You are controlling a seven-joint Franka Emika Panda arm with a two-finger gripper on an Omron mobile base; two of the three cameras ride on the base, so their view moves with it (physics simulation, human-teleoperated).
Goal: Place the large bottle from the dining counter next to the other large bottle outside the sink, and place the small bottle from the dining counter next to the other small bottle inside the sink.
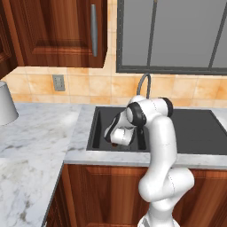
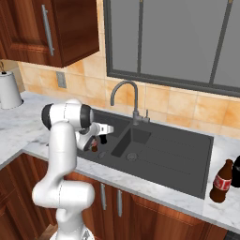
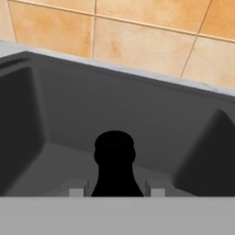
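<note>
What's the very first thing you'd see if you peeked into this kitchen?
The big white robot arm bending over the dark sink, right at its left end. Its pincer is shut on a small black bottle down inside the basin. Over on the marble to the right of the sink stands a brown bottle with a bright red label, beside a black one.

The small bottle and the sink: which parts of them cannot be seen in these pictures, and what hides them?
- Small bottle: in the hand view the gripper's grey housing hides its body; only cap and neck show.
- Gripper: its fingertips barely rise above that housing, shut on the bottle.
- Sink: in the left base view the arm covers the basin's middle.
- Other large bottle: the right base view's right edge cuts it off.
</note>
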